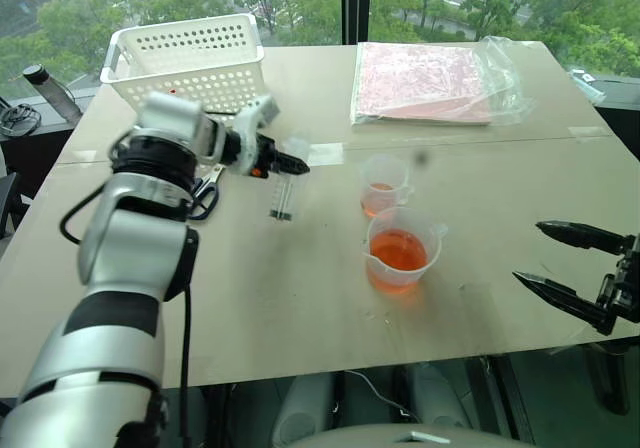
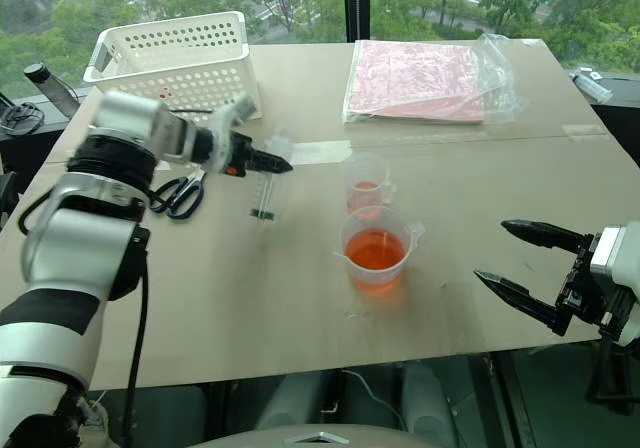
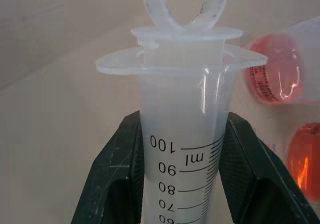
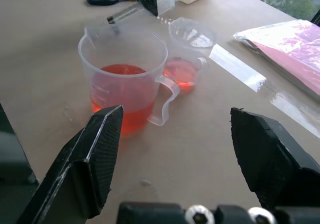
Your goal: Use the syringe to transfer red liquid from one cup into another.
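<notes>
A pale beige table [image 1: 300, 298] carries everything. At its far left corner sits a white perforated basket [image 1: 190, 63]. Along the far edge, right of the middle, lies a flat pink packet in a clear plastic bag [image 1: 425, 81]. A strip of clear tape [image 1: 325, 153] runs along a seam across the tabletop. Black-handled scissors [image 2: 178, 194] lie toward the left side, nearer than the basket. Near the middle stand two clear cups just beside each other: the smaller cup [image 1: 384, 185] farther back, the larger spouted beaker [image 1: 401, 251] nearer the front edge. Both hold red liquid [image 1: 398, 251].
</notes>
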